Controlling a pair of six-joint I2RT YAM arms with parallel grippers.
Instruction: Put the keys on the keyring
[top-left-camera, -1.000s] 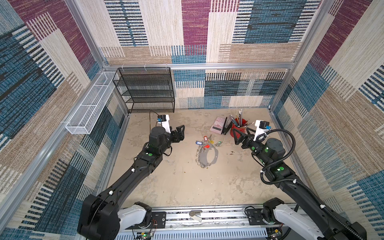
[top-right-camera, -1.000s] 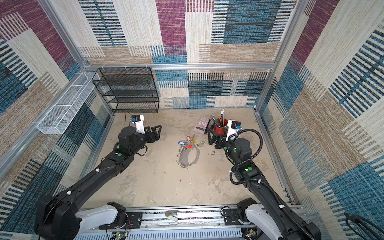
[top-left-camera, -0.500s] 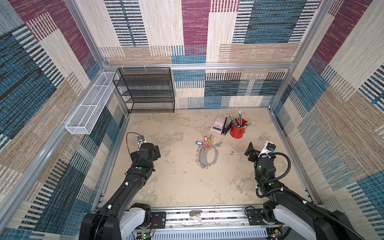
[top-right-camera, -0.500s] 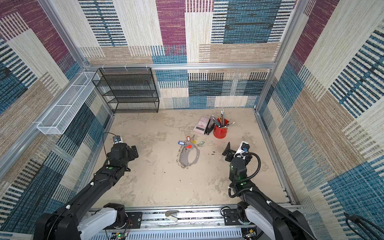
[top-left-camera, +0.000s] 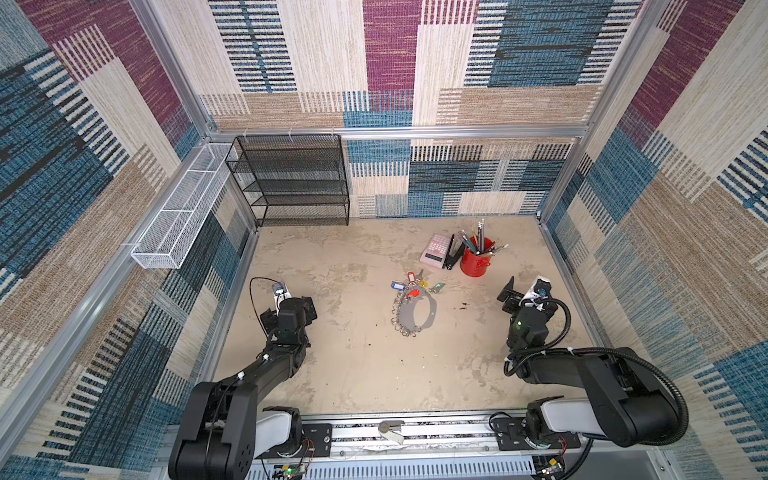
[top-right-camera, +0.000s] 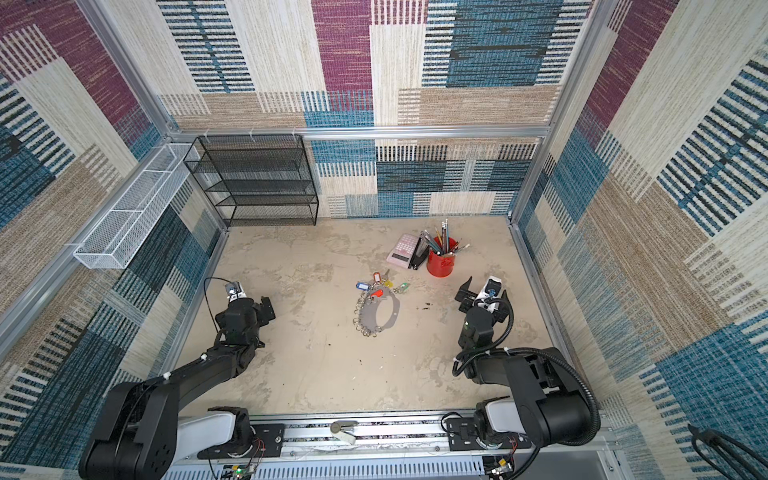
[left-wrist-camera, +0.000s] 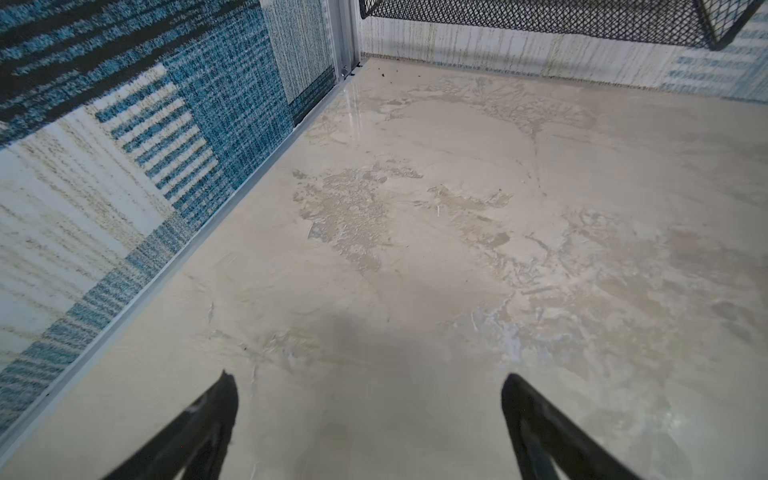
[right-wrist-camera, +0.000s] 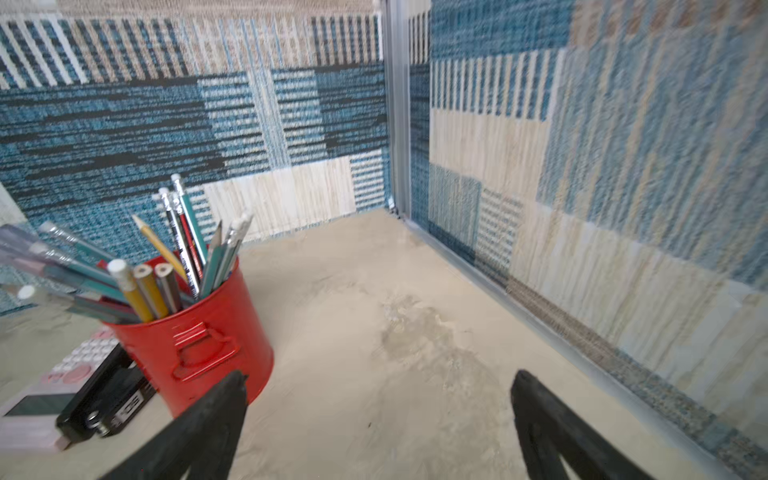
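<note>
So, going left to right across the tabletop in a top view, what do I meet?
Open left gripper → flat grey band keyring edged with silver split rings → red metal pencil tin → open right gripper.

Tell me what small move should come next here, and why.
Probably swing the right gripper toward the keys. Its jaws stand open and empty, aimed at bare floor beside the red pencil cup, while the keys lie bunched at the far end of the keyring mid-table. Whether any key is already hooked on is too small to tell.
</note>
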